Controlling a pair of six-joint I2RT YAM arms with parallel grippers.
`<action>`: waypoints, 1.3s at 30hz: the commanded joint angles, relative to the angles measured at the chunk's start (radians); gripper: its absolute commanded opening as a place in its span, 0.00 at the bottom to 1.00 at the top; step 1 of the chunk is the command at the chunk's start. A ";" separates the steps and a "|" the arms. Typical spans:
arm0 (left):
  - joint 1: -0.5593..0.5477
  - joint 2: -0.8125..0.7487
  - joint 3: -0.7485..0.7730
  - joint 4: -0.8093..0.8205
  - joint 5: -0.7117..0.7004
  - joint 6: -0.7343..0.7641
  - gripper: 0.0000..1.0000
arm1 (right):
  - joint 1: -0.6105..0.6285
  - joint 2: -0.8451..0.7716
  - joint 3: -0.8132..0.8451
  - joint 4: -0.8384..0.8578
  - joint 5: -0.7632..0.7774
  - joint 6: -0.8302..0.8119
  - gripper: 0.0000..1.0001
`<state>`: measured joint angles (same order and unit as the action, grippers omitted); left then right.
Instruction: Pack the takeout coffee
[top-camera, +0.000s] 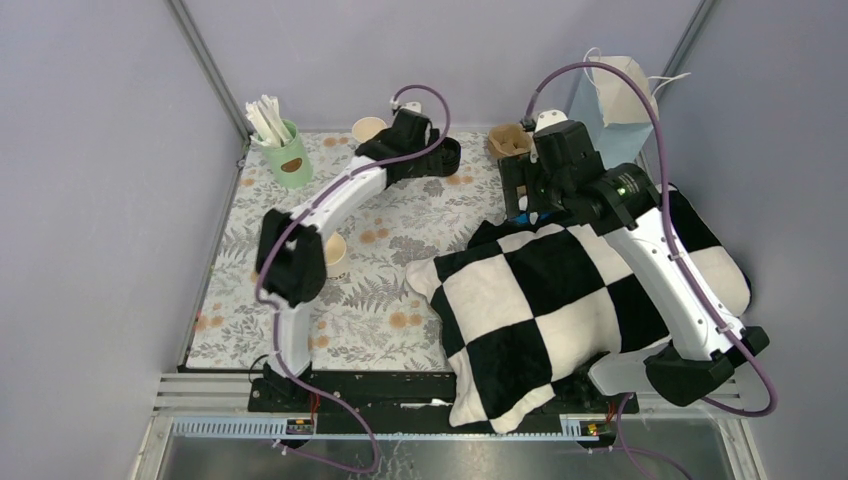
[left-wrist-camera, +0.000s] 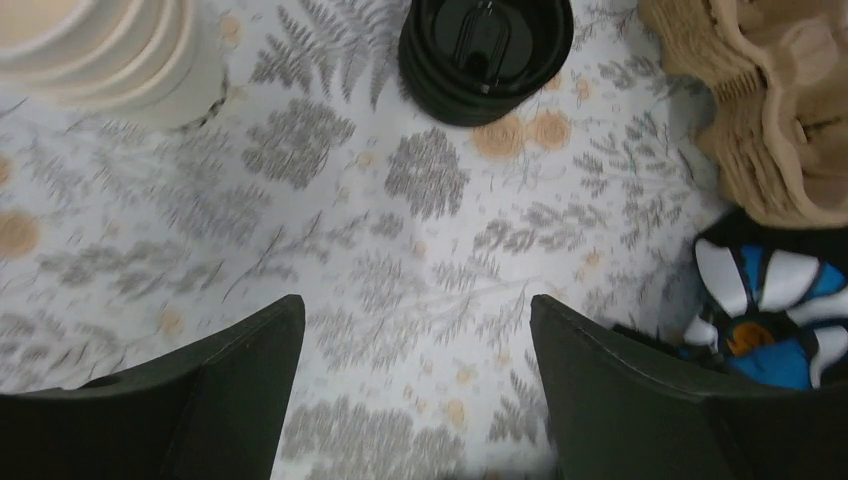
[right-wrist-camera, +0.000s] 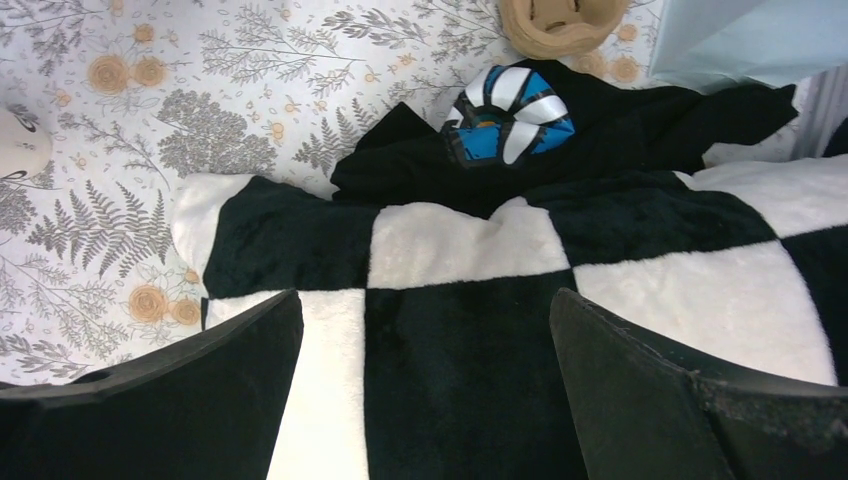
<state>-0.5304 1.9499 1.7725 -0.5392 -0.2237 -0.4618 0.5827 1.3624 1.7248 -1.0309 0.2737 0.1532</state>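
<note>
Presently the left gripper (left-wrist-camera: 415, 305) is hanging spread and empty near the black lid stack (left-wrist-camera: 486, 55); grabbing there, it is likely risking lifting several nested lids.

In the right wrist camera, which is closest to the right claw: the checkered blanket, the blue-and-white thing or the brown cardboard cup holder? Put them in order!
1. checkered blanket: right under the right gripper.
2. blue-and-white thing: ahead, on the blanket's far dark folds.
3. cardboard cup holder: farthest, at the view's top edge.
</note>
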 joint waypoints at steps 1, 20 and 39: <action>0.006 0.161 0.254 0.005 -0.049 0.048 0.86 | 0.004 -0.051 0.035 -0.039 0.071 0.001 1.00; 0.018 0.537 0.577 0.216 -0.202 0.089 0.67 | 0.003 -0.122 -0.119 -0.033 0.244 -0.080 1.00; 0.043 0.636 0.626 0.266 -0.175 0.060 0.43 | -0.007 -0.096 -0.117 -0.031 0.286 -0.105 1.00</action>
<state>-0.4953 2.5828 2.3436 -0.3347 -0.3901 -0.3935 0.5812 1.2613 1.5993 -1.0718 0.5224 0.0570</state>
